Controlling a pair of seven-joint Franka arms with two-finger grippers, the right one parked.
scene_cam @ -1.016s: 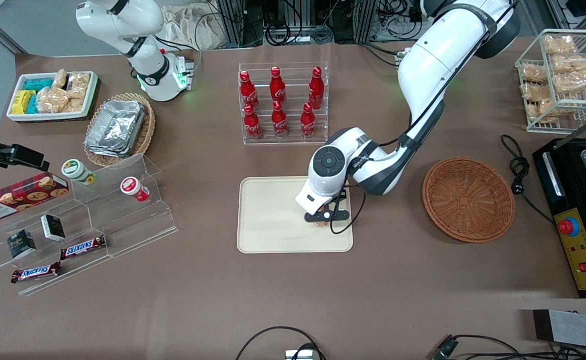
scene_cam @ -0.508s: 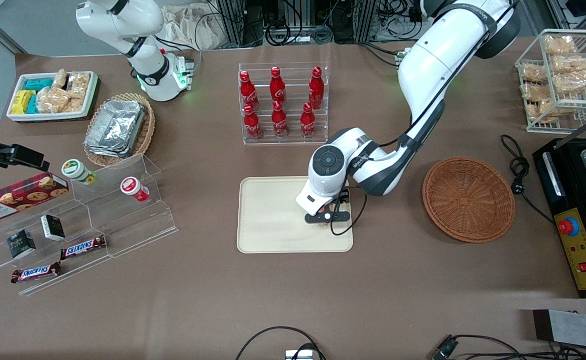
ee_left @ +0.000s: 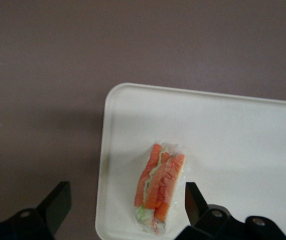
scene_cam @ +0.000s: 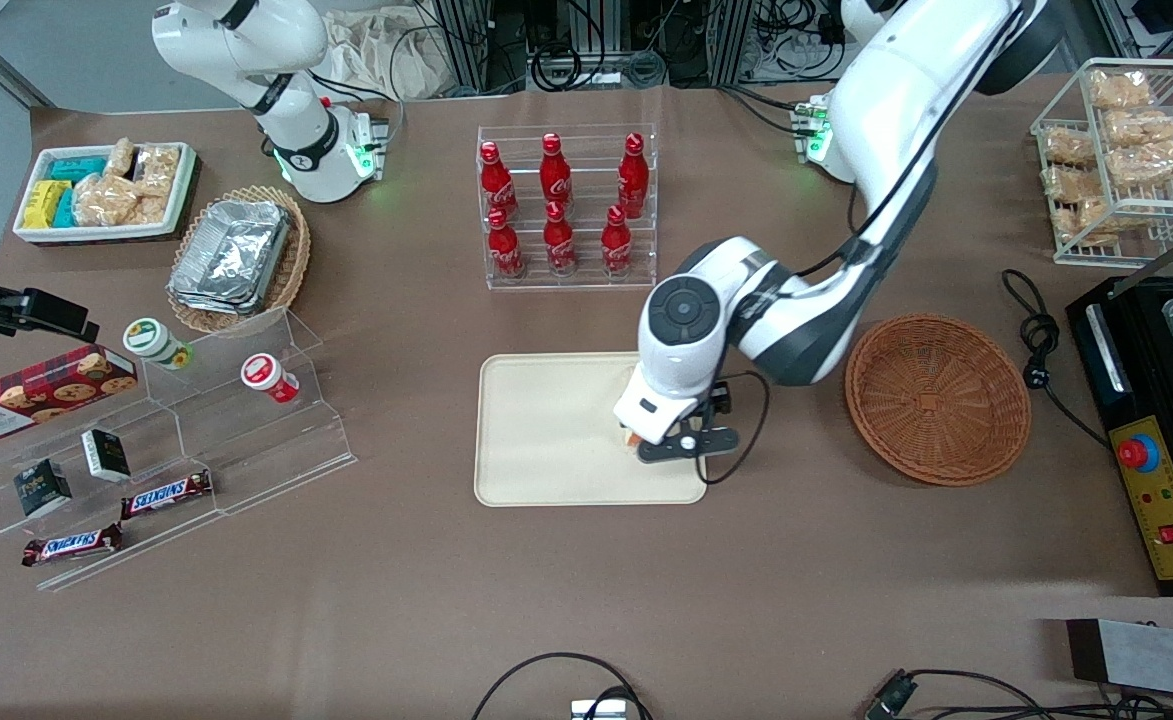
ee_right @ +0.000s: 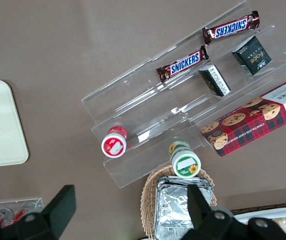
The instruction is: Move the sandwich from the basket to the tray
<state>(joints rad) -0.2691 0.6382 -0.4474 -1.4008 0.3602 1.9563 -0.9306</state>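
The clear-wrapped sandwich (ee_left: 160,192), with orange and green filling showing, lies on the cream tray (ee_left: 233,130) close to one rounded corner. My left gripper (ee_left: 126,195) hovers above it, open. One finger (ee_left: 57,201) is out over the brown table, the other (ee_left: 193,197) stands beside the sandwich, and neither grips it. In the front view the gripper (scene_cam: 671,443) hangs over the tray (scene_cam: 546,430) at its end nearest the basket, and a sliver of the sandwich (scene_cam: 632,437) shows beside the hand. The round reddish-brown basket (scene_cam: 936,398) holds nothing.
A clear rack of red bottles (scene_cam: 566,205) stands farther from the front camera than the tray. Stepped acrylic shelves with snacks (scene_cam: 176,430) lie toward the parked arm's end. A black appliance (scene_cam: 1161,420) and a wire rack of packets (scene_cam: 1126,150) sit past the basket.
The left arm's wrist has risen and shifted toward the basket. The sandwich stays on the tray, a little more of it showing beside the hand.
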